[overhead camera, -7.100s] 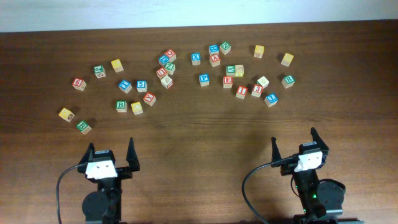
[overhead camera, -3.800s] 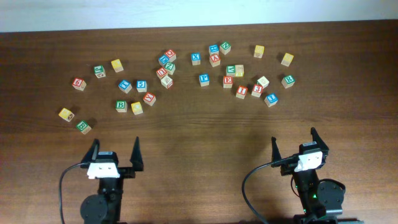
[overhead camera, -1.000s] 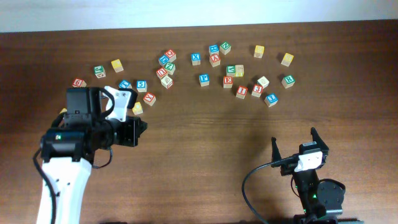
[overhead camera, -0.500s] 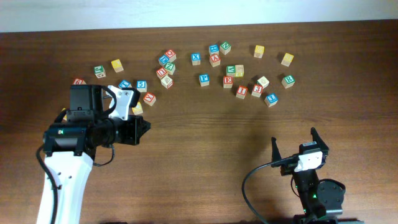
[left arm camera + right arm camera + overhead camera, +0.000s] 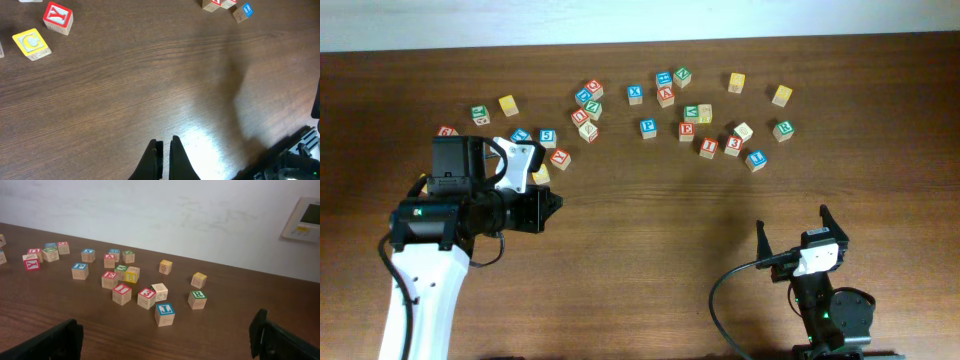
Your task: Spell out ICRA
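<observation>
Beginning letter gathering, hovering left gripper (image 5: 163, 159) pinched together and empty, apart from yellow C block (image 5: 31, 43), probably needing jaws parting before reaching

Overhead: looked straight down on the whole table (image 5: 650, 240). Left wrist: pointed down, well above the table. Right wrist: sat low, faced the wall (image 5: 150, 210). Shared with overhead: Y block (image 5: 58, 16), L block (image 5: 165, 314).
</observation>
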